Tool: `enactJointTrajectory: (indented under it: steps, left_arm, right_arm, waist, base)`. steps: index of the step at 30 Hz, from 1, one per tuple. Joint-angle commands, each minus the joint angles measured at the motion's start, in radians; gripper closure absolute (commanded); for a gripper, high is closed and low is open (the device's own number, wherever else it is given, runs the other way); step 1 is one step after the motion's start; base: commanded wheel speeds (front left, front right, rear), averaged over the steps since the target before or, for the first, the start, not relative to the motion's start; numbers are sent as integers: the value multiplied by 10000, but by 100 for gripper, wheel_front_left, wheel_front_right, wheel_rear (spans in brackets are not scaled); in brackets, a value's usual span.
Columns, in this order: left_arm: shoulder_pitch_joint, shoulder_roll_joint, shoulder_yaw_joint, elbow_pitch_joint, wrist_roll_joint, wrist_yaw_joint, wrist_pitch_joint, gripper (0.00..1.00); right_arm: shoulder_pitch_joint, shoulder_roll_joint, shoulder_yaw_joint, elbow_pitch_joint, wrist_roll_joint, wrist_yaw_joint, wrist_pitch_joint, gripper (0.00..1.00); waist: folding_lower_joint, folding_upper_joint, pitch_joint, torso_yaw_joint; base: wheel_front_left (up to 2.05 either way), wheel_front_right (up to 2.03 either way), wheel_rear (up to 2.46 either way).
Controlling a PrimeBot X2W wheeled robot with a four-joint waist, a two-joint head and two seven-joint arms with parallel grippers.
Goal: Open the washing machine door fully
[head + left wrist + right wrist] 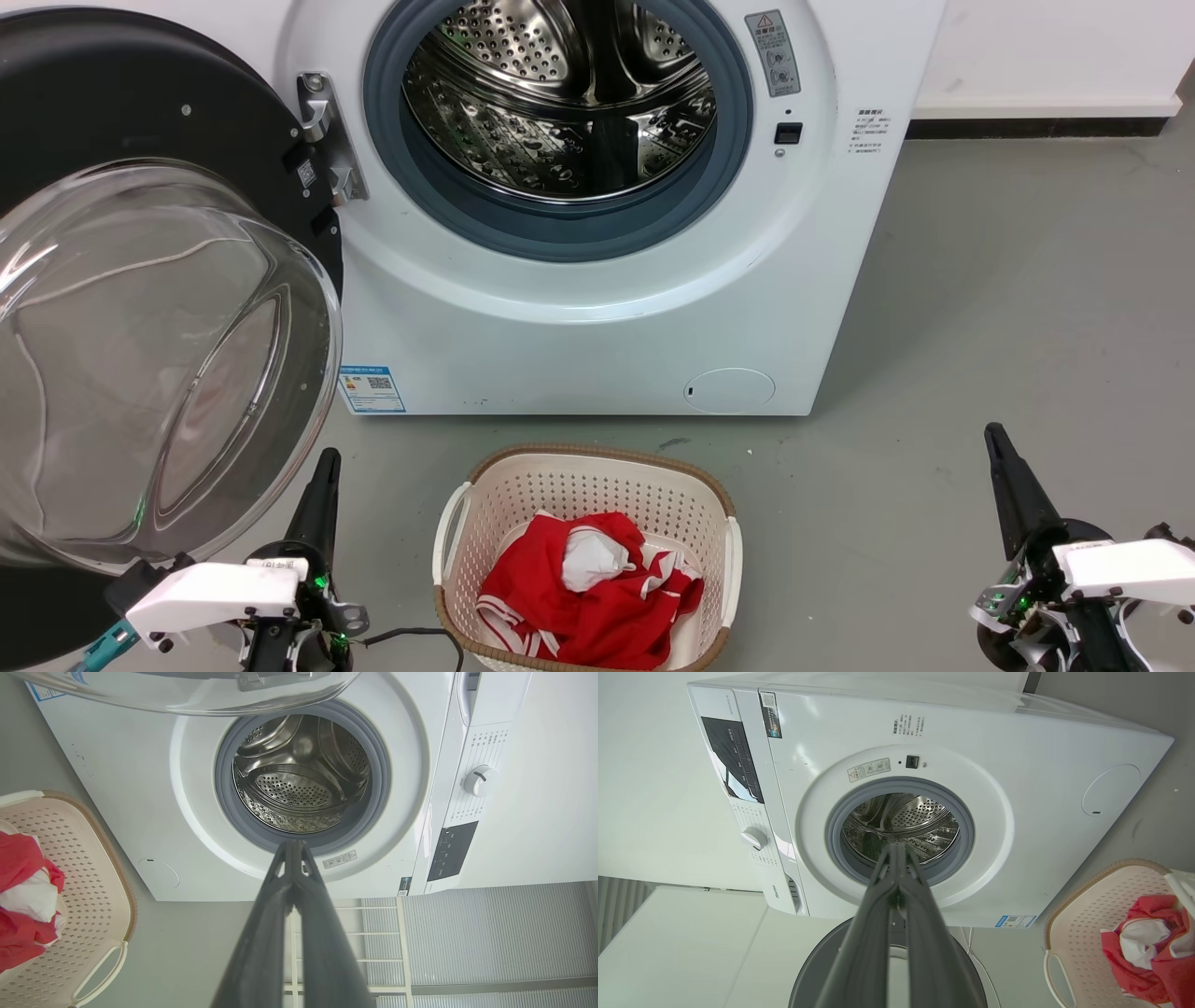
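The machine (597, 327) stands at the far side of the floor (1008, 308), its front facing near. The door (140, 112) stands wide open at the left, hanging from the hinge (327, 140) on the left edge of the opening. Its black ring is upright and its inner face is turned toward the near side. The glass bowl (159, 355) bulges near and a little right. The door is round, so it has no long axis of its own, and its flat plane runs roughly left to right beside the machine's front. The opening is uncovered, showing the gasket (560, 233) and the steel drum (560, 103).

The left gripper (327, 459) is at the near left, close under the bowl's lower right edge. Its fingers are pressed together on nothing and their long axis points far, toward the machine. In the left wrist view the left gripper (294, 845) has its tips meeting in front of the gasket's lower rim, and the bowl (196, 695) is at the top edge, apart from them.

The right gripper (995, 437) is at the near right, well apart from the machine and the door. It also points far, with its fingers closed on each other and holding nothing. In the right wrist view the right gripper (896, 848) points at the drum (906, 821).

A basket (448, 532) sits on the floor between the grippers, just near the machine, with red and white cloth (597, 597) in it.
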Motion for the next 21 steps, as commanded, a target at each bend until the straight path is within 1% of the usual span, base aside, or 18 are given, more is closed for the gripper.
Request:
enactJointTrajectory:
  steps: [1, 14, 21]
  left_arm:
    - [-173, -8, 46, 36, -233, -46, 81, 100]
    - [-211, -31, 118, 136, -1155, -110, 318, 100]
    - [-203, -30, 114, 131, -1118, -111, 310, 100]
  right_arm:
    - [-213, -18, -37, 29, 234, 1, 66, 100]
    - [-286, 3, -100, 196, 1156, 0, 222, 100]
    - [-272, 19, -115, 187, 1093, 0, 222, 100]
  waist:
    - [0, 0, 0, 0]
    - [0, 0, -2, -1]
    - [0, 0, -2, -1]
  base:
    - [0, 0, 0]
    - [0, 0, 0]
    - [0, 0, 0]
